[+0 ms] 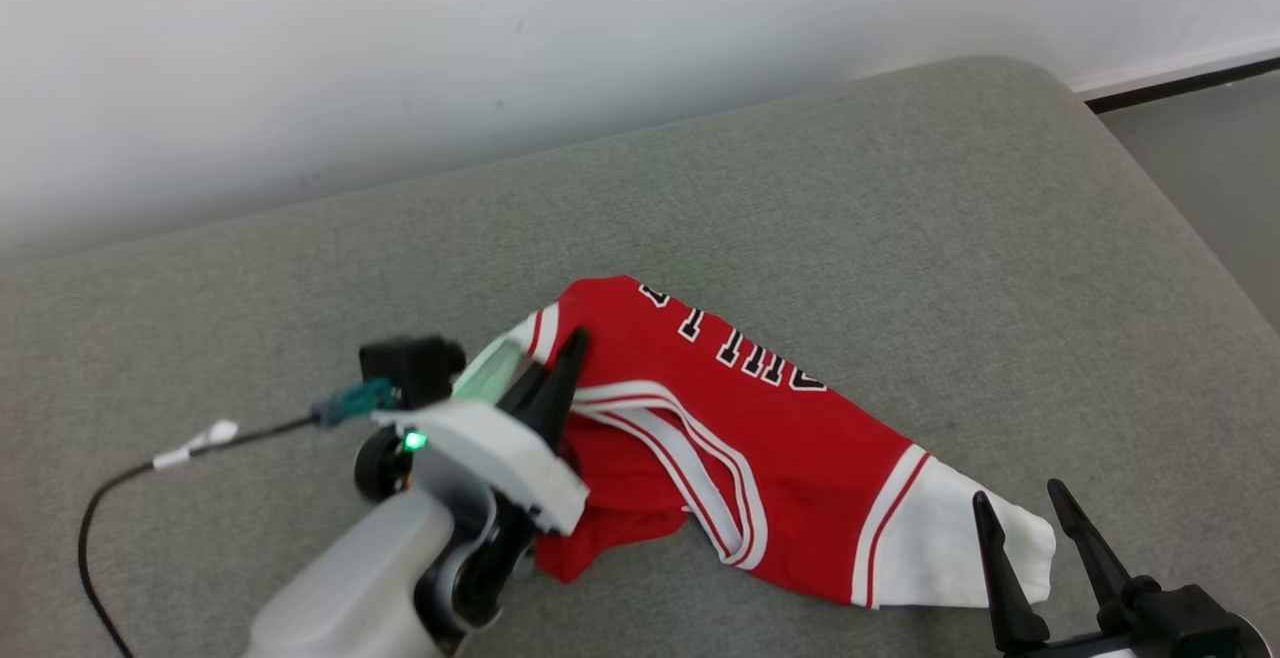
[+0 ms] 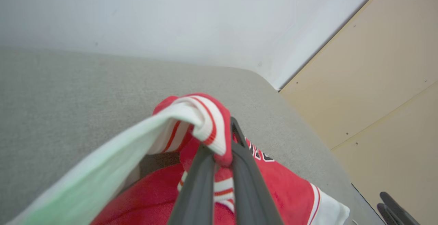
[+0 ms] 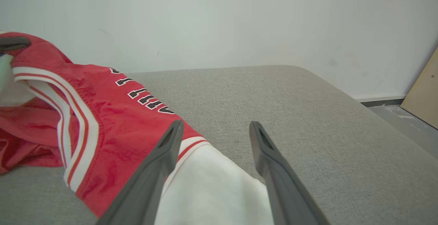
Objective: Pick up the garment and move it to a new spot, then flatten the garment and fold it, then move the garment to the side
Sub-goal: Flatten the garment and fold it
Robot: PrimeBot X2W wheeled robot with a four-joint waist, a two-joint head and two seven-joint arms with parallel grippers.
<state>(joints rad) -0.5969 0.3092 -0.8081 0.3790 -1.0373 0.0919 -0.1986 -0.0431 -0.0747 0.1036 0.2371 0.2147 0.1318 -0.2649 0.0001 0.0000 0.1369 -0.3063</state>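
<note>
Head view: one red-and-white garment (image 1: 760,418), crumpled mid-surface on one grey cushion (image 1: 900,188). Two grippers: left gripper (image 1: 555,363) pinched onto the garment's striped edge, holding it raised; right gripper (image 1: 1018,493) spread wide, empty, at the white sleeve end.

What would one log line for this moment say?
left jaws: shut on red jersey, trim raised | right jaws: open at white sleeve | surface: grey cushion
</note>
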